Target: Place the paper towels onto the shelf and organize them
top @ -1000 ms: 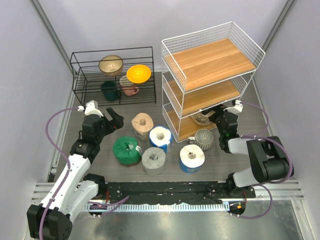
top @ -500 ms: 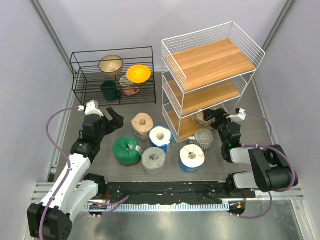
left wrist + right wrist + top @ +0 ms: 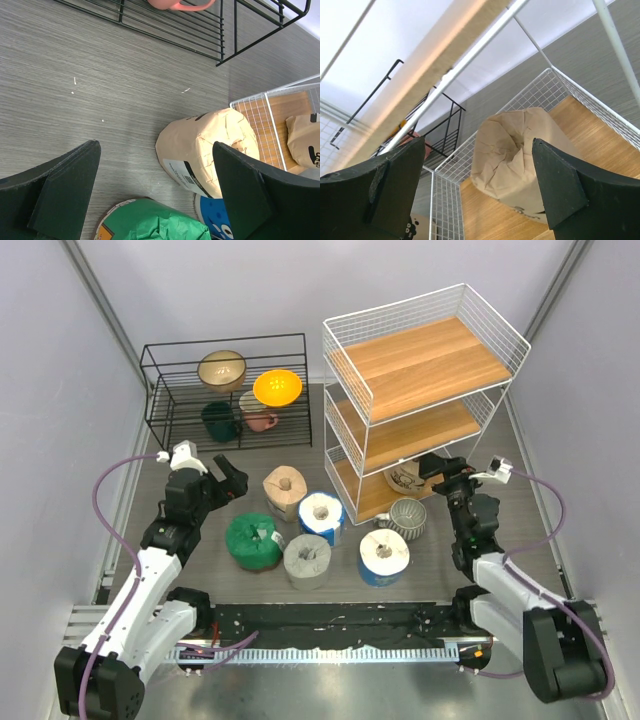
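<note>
The white wire shelf (image 3: 420, 390) stands at the back right. One tan paper towel roll (image 3: 515, 155) lies on its bottom board (image 3: 585, 135). My right gripper (image 3: 436, 466) hangs open just outside that tier, facing the roll, with nothing between its fingers. On the table stand a tan roll (image 3: 284, 490), two blue-wrapped white rolls (image 3: 321, 515) (image 3: 383, 556), a green roll (image 3: 253, 540) and a grey roll (image 3: 307, 560). My left gripper (image 3: 228, 480) is open, left of the tan roll (image 3: 205, 145) and above the green one (image 3: 155, 222), touching neither.
A ribbed mug (image 3: 407, 517) sits on the table by the shelf's front corner. A low black wire rack (image 3: 225, 390) with bowls and cups stands at the back left. Grey walls close in both sides.
My right arm has drawn back out of the bottom tier toward the right, jaws still open; the tan roll stays on the board. The left arm has not moved.
</note>
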`<state>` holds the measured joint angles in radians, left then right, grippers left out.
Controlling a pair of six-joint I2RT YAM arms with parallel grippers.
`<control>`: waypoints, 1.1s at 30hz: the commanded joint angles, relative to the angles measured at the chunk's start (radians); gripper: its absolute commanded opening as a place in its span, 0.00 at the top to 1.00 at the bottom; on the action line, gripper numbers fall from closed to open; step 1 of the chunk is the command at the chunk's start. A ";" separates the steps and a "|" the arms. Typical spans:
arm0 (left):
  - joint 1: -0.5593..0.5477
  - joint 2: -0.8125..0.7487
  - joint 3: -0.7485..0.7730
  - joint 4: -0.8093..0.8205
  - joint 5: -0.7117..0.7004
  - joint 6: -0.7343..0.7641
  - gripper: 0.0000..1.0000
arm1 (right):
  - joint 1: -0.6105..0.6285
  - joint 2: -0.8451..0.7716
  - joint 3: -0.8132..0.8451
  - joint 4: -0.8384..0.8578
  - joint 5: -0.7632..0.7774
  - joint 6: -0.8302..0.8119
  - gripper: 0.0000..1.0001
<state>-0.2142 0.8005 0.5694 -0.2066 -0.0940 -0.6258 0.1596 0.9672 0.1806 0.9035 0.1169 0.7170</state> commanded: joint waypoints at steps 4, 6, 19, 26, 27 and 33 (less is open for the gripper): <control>-0.004 -0.009 -0.005 0.042 0.017 -0.012 0.00 | -0.005 -0.276 0.058 -0.411 -0.031 -0.039 0.07; -0.002 -0.011 -0.003 0.044 0.019 -0.014 0.00 | -0.003 -0.304 0.139 -0.585 -0.055 -0.063 0.07; -0.002 0.012 -0.016 0.069 0.037 -0.035 0.00 | 0.011 -0.225 0.272 -0.824 -0.033 -0.097 0.04; -0.004 0.012 -0.014 0.068 0.027 -0.026 0.00 | 0.009 -0.075 0.414 -0.836 -0.057 -0.100 0.04; -0.004 0.016 -0.016 0.070 0.027 -0.026 0.00 | 0.009 -0.064 0.448 -0.848 -0.065 -0.099 0.04; -0.004 0.031 -0.022 0.087 0.030 -0.028 0.00 | 0.023 0.033 0.566 -0.934 -0.097 -0.093 0.04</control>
<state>-0.2142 0.8227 0.5510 -0.1722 -0.0742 -0.6525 0.1677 0.9630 0.6231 -0.0525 0.0547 0.6224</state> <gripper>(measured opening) 0.996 0.957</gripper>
